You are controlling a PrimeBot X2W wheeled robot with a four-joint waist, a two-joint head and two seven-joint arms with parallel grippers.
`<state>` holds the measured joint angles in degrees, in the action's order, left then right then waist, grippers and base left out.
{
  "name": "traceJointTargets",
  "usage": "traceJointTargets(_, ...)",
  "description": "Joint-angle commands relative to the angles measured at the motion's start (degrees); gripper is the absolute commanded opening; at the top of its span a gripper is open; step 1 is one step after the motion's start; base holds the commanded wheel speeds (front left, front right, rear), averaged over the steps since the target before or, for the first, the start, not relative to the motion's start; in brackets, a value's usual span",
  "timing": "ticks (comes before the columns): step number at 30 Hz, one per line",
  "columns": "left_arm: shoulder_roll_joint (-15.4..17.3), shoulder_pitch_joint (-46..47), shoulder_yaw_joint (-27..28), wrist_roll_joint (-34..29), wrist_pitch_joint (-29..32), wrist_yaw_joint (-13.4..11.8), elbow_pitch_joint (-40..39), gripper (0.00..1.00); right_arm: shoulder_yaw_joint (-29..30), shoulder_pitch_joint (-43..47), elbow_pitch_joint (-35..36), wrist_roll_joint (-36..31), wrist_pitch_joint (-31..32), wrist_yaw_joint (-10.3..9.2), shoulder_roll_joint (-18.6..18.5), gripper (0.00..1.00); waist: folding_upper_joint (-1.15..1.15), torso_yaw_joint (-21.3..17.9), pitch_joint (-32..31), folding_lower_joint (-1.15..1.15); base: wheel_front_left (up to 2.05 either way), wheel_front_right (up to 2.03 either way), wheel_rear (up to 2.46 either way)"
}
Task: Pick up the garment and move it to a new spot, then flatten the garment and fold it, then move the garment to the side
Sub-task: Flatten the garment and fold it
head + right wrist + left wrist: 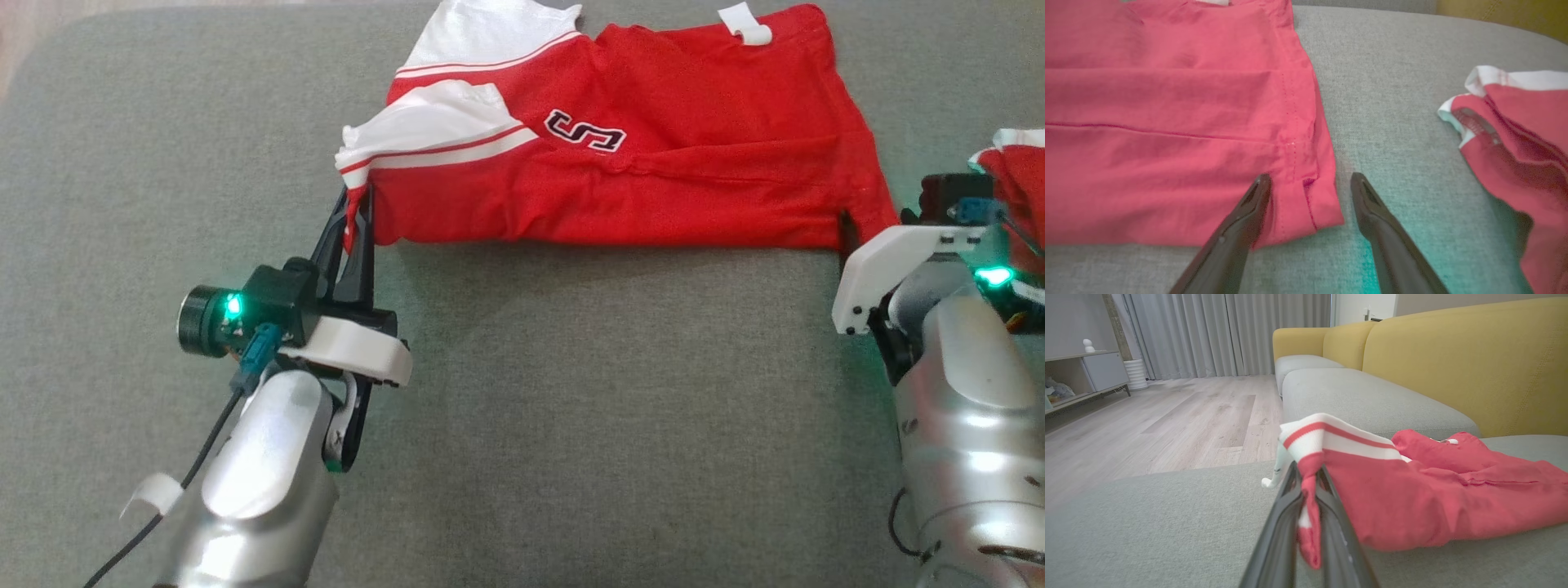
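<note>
garment [653, 163] pinched in left claw [357, 214], right claw [1310, 179] spread at hem, yellow backrest [1453, 355] in left wrist view

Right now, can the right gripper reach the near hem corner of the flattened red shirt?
Probably yes: the right gripper is open, jaws either side of the shirt's hem corner, with nothing in between.

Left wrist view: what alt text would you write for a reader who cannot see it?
The left claw, shut, pinches a corner of a red garment with white striped trim, the rest lying rumpled on a grey sofa seat. Behind are a yellow backrest, a pale wooden floor and grey curtains.
</note>
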<state>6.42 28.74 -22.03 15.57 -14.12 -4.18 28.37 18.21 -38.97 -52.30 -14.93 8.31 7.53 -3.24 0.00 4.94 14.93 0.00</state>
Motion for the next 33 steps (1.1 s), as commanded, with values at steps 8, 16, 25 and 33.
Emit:
traceJointTargets(8,1.7,-0.4,1.4,0.1,0.4,-0.5,-0.2,0.00,0.8,-1.6,-4.2,-5.0,2.0,-0.04,0.4,0.00,0.00,0.6,-1.9,0.00,0.00,0.00,0.00)
traceJointTargets(16,3.5,-3.0,-0.1,-0.7,3.0,-1.0,3.3,0.00,1.7,0.3,-3.9,-6.4,-2.5,-0.04,0.4,0.00,0.00,-0.7,-6.2,0.00,0.00,0.00,0.00)
traceJointTargets(25,5.3,-8.3,-1.7,0.3,6.5,0.4,4.0,0.00,0.1,6.0,-1.1,-2.1,-4.0,-0.04,0.4,0.00,0.00,-2.2,-11.4,0.00,0.00,0.00,0.00)
traceJointTargets(33,7.2,-15.0,-3.1,0.7,9.0,0.3,-0.9,0.00,-3.5,15.0,7.4,5.5,0.2,-0.04,0.4,0.00,0.00,-2.8,-15.3,0.00,0.00,0.00,0.00)
